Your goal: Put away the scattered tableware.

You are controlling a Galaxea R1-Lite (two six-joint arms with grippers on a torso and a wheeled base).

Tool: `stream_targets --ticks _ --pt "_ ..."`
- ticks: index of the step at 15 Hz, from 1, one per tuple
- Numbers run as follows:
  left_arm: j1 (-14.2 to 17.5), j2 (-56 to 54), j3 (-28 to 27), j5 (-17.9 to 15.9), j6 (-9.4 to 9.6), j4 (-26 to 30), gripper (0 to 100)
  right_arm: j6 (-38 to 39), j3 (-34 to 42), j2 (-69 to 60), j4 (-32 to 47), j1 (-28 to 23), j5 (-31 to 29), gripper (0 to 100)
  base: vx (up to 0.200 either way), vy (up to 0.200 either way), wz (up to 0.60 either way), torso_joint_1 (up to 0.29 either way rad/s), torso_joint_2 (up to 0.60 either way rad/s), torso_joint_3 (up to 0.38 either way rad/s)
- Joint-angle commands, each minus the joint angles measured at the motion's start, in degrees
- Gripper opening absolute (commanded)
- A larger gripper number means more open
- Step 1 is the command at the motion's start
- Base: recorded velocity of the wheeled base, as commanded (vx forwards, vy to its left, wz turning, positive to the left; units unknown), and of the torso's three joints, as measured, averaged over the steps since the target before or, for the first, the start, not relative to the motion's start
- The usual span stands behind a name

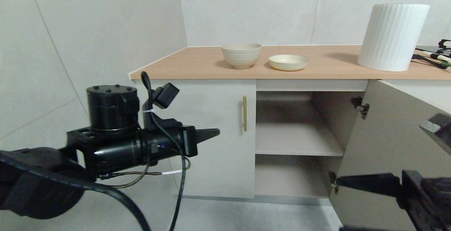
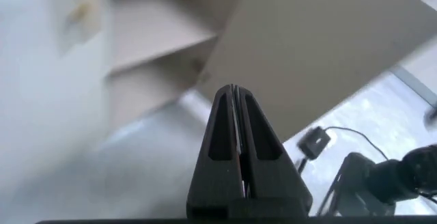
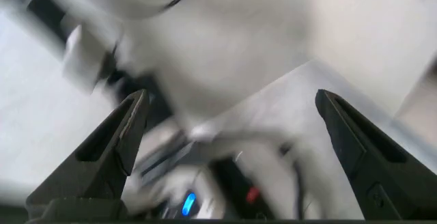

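Note:
A beige ribbed bowl (image 1: 241, 55) and a shallow cream dish (image 1: 288, 62) stand side by side on the wooden countertop (image 1: 197, 63). Below them the cabinet's right door (image 1: 384, 143) is swung open, and both its shelves (image 1: 296, 146) are bare. My left gripper (image 1: 211, 133) (image 2: 233, 91) is shut and holds nothing; it hangs in front of the closed left door, well below the counter. My right gripper (image 3: 232, 104) is open wide and holds nothing. One of its fingers (image 1: 366, 183) shows low at the right, in front of the open door.
A tall white ribbed container (image 1: 393, 37) stands on the counter's right part, with several utensils (image 1: 433, 56) beyond it at the edge. The closed left door carries a gold handle (image 1: 244, 113). A tiled wall runs along the left.

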Motion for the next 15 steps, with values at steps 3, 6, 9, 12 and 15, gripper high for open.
stream_targets --ticks 3,6,9,12,15 --pt "7.05 -13.28 -2.9 0.01 0.05 12.96 0 -0.93 -17.44 15.29 2.63 -6.74 -2.28 100 0.0 0.0 0.0 0.0 0.0 0.0" --pt "8.28 -13.72 -2.64 0.01 0.14 12.96 0 -7.35 -21.04 20.39 3.6 -8.67 -3.68 100 0.0 0.0 0.0 0.0 0.0 0.0" --pt "9.25 -13.11 -4.22 -0.07 0.05 12.43 100 -6.56 -18.85 19.42 3.07 -7.62 -14.23 100 0.0 0.0 0.0 0.0 0.0 0.0" --pt "9.87 -13.63 -4.75 0.01 -1.71 9.01 100 1.97 -21.04 17.49 -0.36 -7.53 -14.14 100 0.0 0.0 0.0 0.0 0.0 0.0" --pt "10.31 -14.25 -3.87 2.21 -1.62 2.59 100 2.76 -20.52 15.82 -1.94 -7.35 -14.49 100 0.0 0.0 0.0 0.0 0.0 0.0"
